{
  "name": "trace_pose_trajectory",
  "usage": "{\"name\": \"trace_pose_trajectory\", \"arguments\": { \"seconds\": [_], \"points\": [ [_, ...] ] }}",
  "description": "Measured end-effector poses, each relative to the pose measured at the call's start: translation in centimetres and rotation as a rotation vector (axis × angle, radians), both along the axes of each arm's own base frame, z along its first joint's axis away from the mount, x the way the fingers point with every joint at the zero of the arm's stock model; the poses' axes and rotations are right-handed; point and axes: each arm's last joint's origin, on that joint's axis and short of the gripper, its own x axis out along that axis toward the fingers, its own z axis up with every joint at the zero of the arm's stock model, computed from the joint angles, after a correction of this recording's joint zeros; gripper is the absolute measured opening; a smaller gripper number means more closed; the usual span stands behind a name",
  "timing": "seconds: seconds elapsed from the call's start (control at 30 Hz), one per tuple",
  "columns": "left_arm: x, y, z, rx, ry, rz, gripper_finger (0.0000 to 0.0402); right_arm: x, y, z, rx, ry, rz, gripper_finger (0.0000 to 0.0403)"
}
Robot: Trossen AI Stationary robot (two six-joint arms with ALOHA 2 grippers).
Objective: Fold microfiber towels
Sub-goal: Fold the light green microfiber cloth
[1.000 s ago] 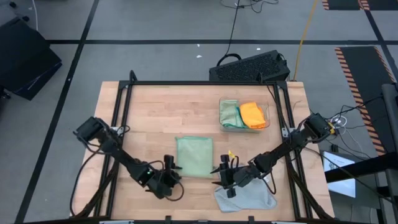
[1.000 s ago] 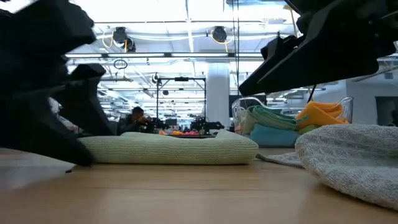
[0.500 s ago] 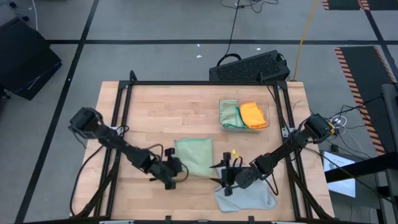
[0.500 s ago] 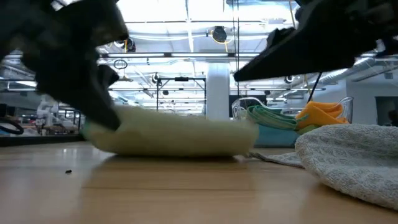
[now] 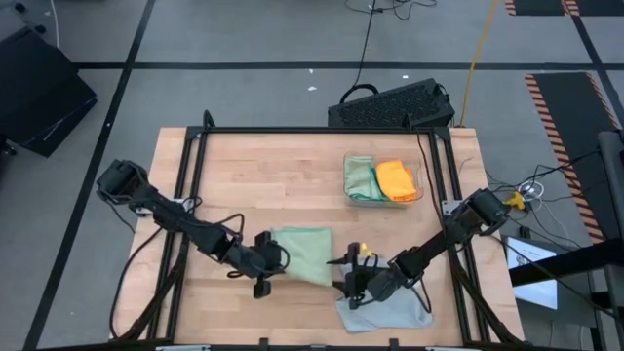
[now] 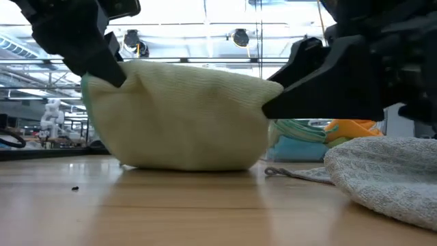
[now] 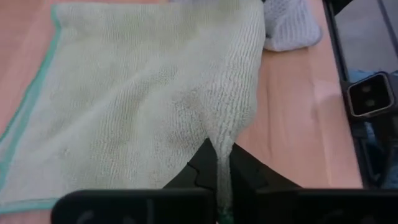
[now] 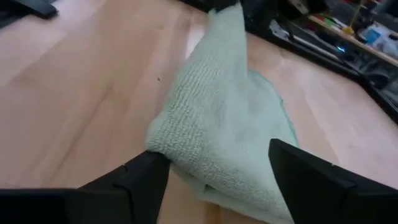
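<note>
Soft cloth on smooth wood.
Nubbly, matt pale sage green microfiber towel (image 7: 143, 93); satiny light wooden table top (image 5: 253, 175); seemingly coarser, looped light grey cloth (image 6: 389, 174).

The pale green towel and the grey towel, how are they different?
The pale green towel is pinched at one edge by the shut left gripper and lifted into a hump; the grey towel lies loose, ungripped. The green one sits mid-table; the grey one lies crumpled at the front edge. Both are soft cloths.
</note>
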Motion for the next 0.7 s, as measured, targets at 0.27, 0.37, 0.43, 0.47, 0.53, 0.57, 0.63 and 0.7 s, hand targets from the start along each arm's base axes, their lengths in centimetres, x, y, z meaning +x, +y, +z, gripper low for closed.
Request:
{"name": "trace_pose_trajectory", "arguments": {
  "seconds": [0.27,0.37,0.43,0.47,0.53,0.57,0.63,0.7],
  "points": [
    [0.5,0.9,0.0,-0.068,0.021,0.055,0.0019,0.8,-0.9,-0.1,0.069,0.049,0.103,0.0178],
    [0.4,1.0,-0.2,-0.071,0.050,0.043,0.0009,0.4,-1.0,-0.6,0.045,0.120,0.104,0.0179],
    [0.3,1.3,-0.3,-0.067,0.071,0.055,0.0007,0.3,-1.1,-0.5,0.051,0.125,0.099,0.0196],
    [0.4,1.4,-0.3,-0.068,0.074,0.062,0.0009,0.3,-1.0,-0.4,0.057,0.121,0.096,0.0208],
    [0.5,1.6,-0.3,-0.072,0.070,0.071,0.0016,0.2,-0.9,-0.3,0.053,0.108,0.080,0.0236],
    [0.5,1.6,-0.3,-0.075,0.068,0.073,0.0018,0.3,-0.9,-0.2,0.059,0.097,0.079,0.0250],
    [0.6,1.7,-0.2,-0.086,0.066,0.085,0.0016,0.4,-0.8,0.1,0.075,0.066,0.083,0.0279],
    [0.6,1.7,-0.2,-0.094,0.061,0.099,0.0008,0.6,-0.7,0.2,0.101,0.041,0.082,0.0301]
  ]
}}
